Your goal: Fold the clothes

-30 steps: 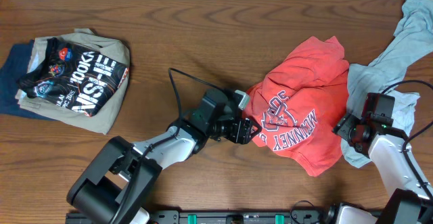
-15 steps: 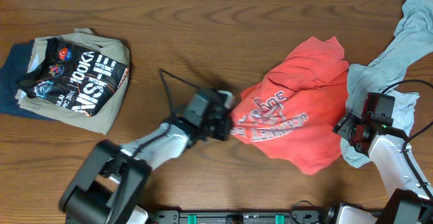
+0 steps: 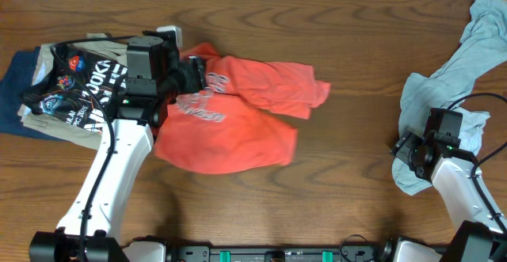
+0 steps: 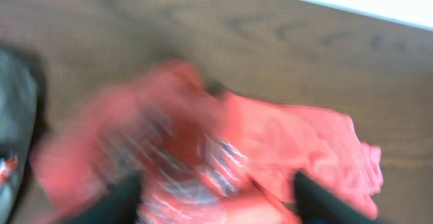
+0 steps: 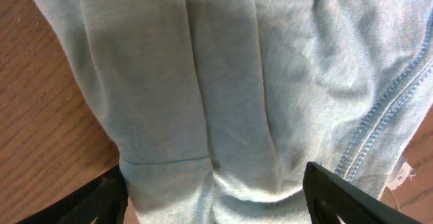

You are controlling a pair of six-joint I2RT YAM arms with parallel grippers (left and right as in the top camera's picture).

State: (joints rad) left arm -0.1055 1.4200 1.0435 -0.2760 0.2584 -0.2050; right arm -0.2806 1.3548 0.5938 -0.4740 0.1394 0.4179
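From overhead, the red-orange shirt (image 3: 230,123) lies crumpled left of centre on the table (image 3: 348,191), one end trailing right and its left edge right by the folded pile (image 3: 47,112); we cannot tell whether they touch. The left gripper (image 3: 194,78) hovers at the shirt's upper left. The right gripper (image 3: 404,149) sits at the far right over a grey garment (image 3: 467,48). The left wrist view is badly blurred, but the shirt (image 4: 270,143) fills about its lower half and the two dark fingers stand wide apart at the bottom corners, so we judge this gripper released, holding nothing. In the right wrist view the fingers are also spread wide, empty, above grey cloth (image 5: 237,82). The risks, as we judge them: the shirt is bunched, so any fold begun now would come out crooked; a grab near its left edge could catch the pile; and the right gripper, closing where it is, would take the wrong garment. Compared with half a second earlier, the shirt has moved from right of centre to the left, the left arm has swung with it, and the right arm has not moved.
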